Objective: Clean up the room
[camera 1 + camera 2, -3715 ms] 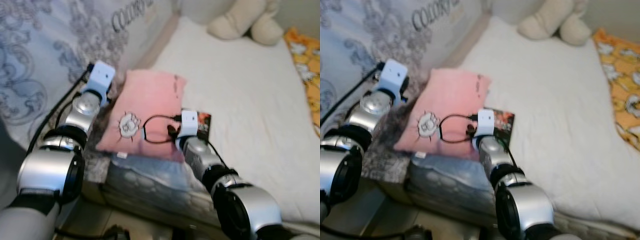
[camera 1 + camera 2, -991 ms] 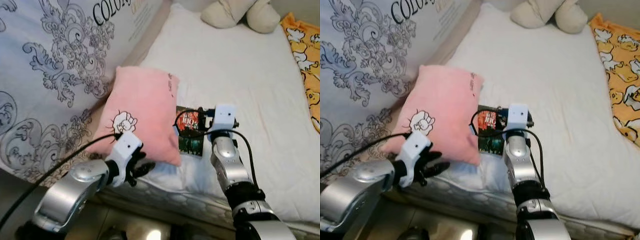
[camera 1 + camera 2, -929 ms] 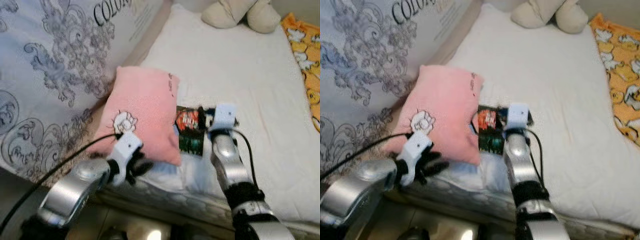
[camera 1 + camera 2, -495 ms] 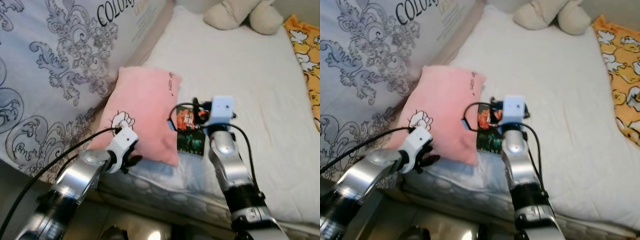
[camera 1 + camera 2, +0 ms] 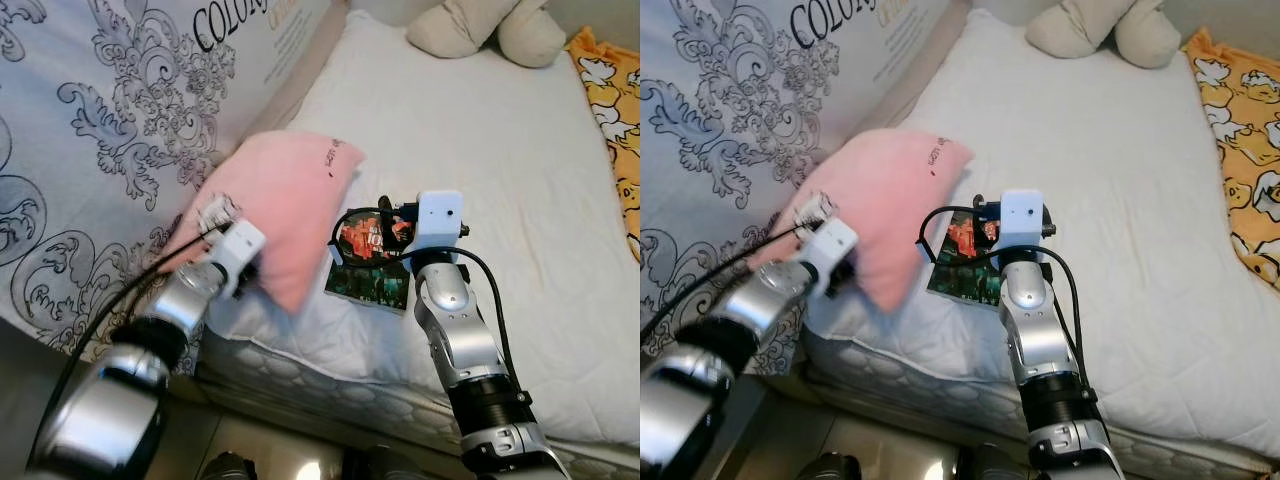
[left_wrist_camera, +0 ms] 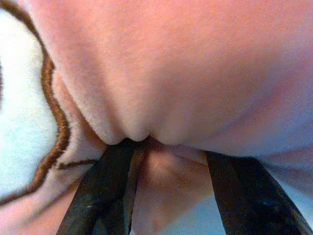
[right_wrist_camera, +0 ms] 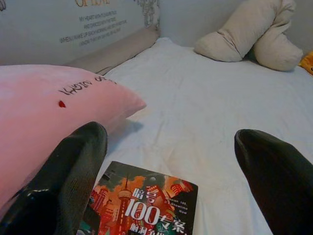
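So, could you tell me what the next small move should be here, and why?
Probably lower the pillow with the left tool and let it go, keeping the right tool still: the left tool holds the pink pillow tilted up off the book.

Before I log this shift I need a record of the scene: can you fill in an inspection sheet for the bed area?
Surface: white mattress, bare across the middle.
Job's things: pink pillow, one end lifted off the mattress; book lying flat beside it.
Clutter: beige plush at the far end; yellow blanket along the robot's right edge.
Grippers: left gripper, fingers pinching a fold of the pillow; right gripper open, hovering over the book.
Cables: black cable looping at the right wrist; another along the left arm.
Surroundings: patterned headboard on the robot's left.
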{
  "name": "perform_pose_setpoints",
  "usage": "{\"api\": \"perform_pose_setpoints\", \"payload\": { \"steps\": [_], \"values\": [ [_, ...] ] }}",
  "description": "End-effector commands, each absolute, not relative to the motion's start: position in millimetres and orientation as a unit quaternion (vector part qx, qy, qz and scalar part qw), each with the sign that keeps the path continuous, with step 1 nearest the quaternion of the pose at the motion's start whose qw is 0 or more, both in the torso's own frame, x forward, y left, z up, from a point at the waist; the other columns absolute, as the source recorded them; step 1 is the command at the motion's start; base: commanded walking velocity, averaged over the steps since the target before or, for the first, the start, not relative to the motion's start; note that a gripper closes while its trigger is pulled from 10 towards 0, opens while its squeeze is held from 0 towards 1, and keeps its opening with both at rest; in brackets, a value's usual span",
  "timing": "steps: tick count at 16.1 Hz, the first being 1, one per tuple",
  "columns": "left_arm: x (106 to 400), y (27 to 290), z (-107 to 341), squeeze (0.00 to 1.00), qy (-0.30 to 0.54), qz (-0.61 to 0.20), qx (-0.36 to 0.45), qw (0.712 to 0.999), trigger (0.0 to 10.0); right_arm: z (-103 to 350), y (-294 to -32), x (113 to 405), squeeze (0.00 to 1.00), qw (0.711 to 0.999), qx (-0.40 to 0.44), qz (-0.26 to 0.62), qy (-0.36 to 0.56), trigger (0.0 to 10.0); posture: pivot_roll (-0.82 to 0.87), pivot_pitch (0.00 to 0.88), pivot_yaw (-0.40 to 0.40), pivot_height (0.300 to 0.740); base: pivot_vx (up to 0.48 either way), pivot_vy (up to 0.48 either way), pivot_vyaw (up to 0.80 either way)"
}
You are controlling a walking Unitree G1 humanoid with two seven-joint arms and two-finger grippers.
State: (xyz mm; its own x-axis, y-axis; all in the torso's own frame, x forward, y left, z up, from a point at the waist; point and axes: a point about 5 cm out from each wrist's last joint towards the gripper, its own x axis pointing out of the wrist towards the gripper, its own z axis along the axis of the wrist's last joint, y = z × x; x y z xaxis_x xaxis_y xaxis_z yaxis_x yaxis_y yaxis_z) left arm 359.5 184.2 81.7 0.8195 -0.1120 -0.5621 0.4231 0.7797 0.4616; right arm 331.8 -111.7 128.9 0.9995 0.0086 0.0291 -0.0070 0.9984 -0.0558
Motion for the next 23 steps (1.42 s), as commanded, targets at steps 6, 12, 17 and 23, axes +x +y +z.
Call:
{"api": "perform_pose_setpoints", "payload": {
  "steps": [6,12,17,23],
  "values": [
    [371,154,94,0.00,0.225,-0.195,0.214,0.930,10.0,126,-112,327,0.00,0.999,-0.042,0.012,-0.005,10.0,-0.08,0.112,-0.027,0.736,0.000,0.000,0.00],
    [377,127,106,0.00,0.174,-0.226,0.208,0.936,10.0,131,-112,330,0.00,0.999,-0.045,0.015,-0.007,10.0,-0.08,0.102,-0.033,0.736,0.000,0.000,0.00],
    [358,169,132,0.00,0.120,-0.230,0.186,0.947,10.0,133,-121,319,0.81,0.999,-0.047,0.004,-0.027,10.0,-0.05,0.081,-0.038,0.736,0.000,0.000,0.00],
    [308,131,142,0.00,0.094,-0.311,0.041,0.945,10.0,122,-127,321,1.00,0.999,-0.048,0.011,-0.001,10.0,-0.01,0.042,-0.045,0.736,0.000,0.000,0.00]
  ]
}}
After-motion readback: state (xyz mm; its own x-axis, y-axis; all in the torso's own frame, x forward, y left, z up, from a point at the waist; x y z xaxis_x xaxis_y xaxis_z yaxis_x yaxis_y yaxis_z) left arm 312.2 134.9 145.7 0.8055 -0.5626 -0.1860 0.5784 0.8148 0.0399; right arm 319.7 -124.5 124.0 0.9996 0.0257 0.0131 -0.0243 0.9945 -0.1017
